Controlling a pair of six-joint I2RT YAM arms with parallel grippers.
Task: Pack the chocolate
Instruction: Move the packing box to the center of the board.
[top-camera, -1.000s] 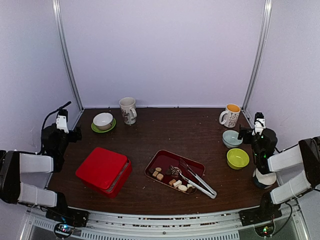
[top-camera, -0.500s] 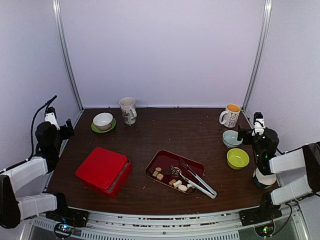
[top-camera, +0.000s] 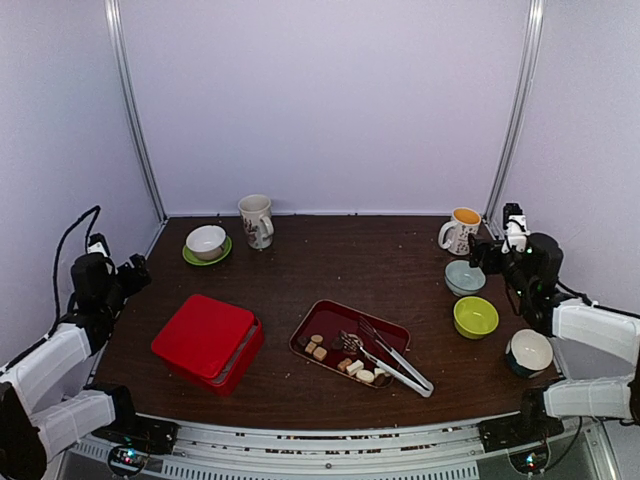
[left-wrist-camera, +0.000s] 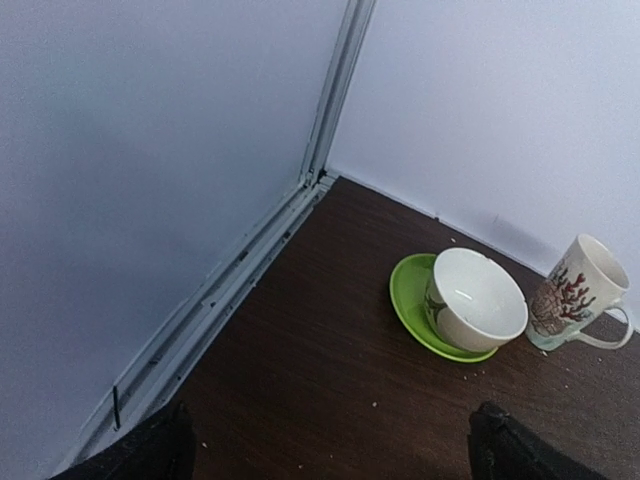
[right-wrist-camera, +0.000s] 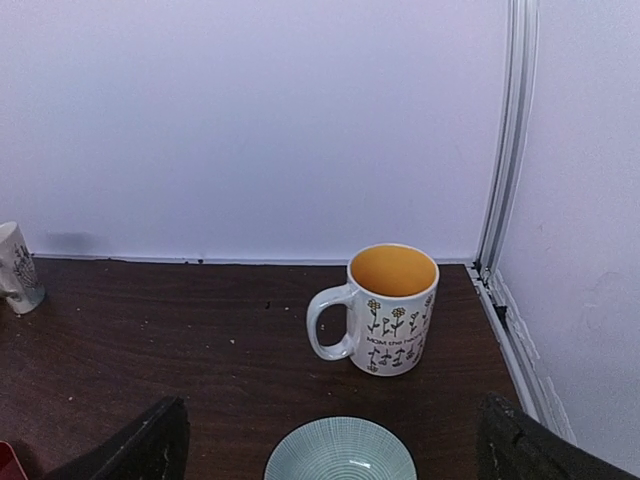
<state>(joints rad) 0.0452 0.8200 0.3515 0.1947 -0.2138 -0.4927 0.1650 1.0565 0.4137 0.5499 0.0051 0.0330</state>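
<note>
The left gripper (top-camera: 138, 268) hovers by the left edge of the dark brown wooden table (top-camera: 350, 260), its black fingers (left-wrist-camera: 150, 450) spread wide with nothing between them. Ahead of it and a little to its right sits a white ceramic bowl (left-wrist-camera: 475, 300) on a lime-green saucer (left-wrist-camera: 408, 312), with a white mug printed with red coral (left-wrist-camera: 580, 295) just beyond. The right gripper (top-camera: 482, 256) also stands wide apart and empty, facing a white mug with an orange inside and a flower print (right-wrist-camera: 392, 305). A pale blue ribbed bowl (right-wrist-camera: 340, 455) lies just under its fingertips.

The chocolate (top-camera: 318, 349), small brown, tan and cream pieces, lies in a dark red rectangular tray (top-camera: 330, 308), well apart from both grippers and back toward the arm bases. Silver metal tongs (top-camera: 395, 358) rest across the tray beside the pieces. A red square box with its lid on (top-camera: 207, 340) sits between the left gripper and the tray.
</note>
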